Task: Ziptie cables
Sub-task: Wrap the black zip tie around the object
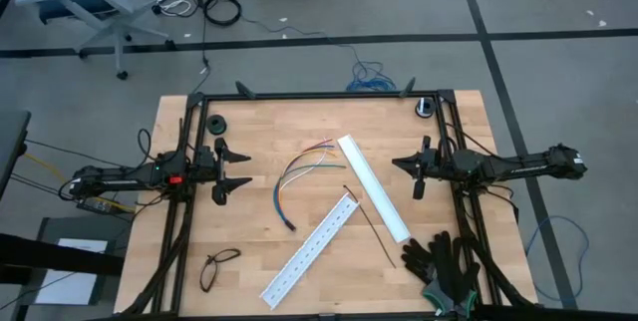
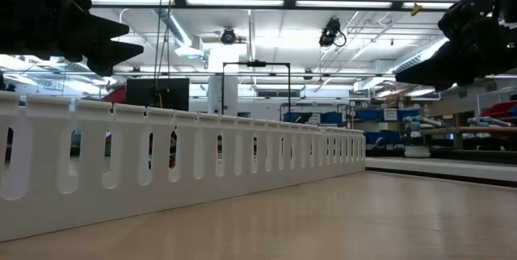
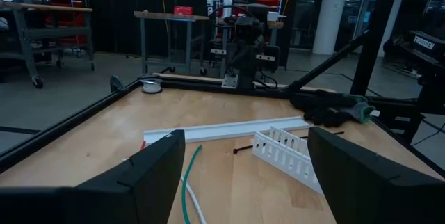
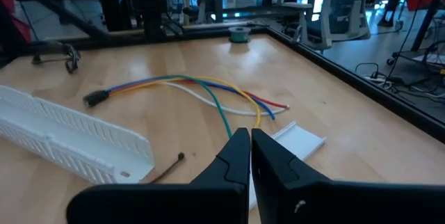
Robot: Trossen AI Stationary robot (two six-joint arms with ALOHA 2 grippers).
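Note:
The cables (image 1: 302,164) lie loose on the wooden table's middle, thin blue, green, orange, yellow and white wires fanning toward the far side from a dark-tipped blue end (image 1: 289,226). The right wrist view shows the cables (image 4: 201,88) ahead of my shut right gripper (image 4: 249,132). A thin black zip tie (image 1: 370,226) lies flat between the two white rails. My left gripper (image 1: 232,170) hovers open left of the cables, and its wrist view shows the green wire (image 3: 188,182) between its spread fingers (image 3: 245,133). My right gripper (image 1: 417,169) hovers right of the rails. Neither touches anything.
A smooth white rail (image 1: 374,187) and a perforated white rail (image 1: 309,251) lie slanted right of and near the cables; the perforated rail (image 2: 161,163) fills the low view. Black gloves (image 1: 444,266) lie at the near right corner, glasses (image 1: 219,267) near left, tape rolls (image 1: 216,124) (image 1: 427,109) far.

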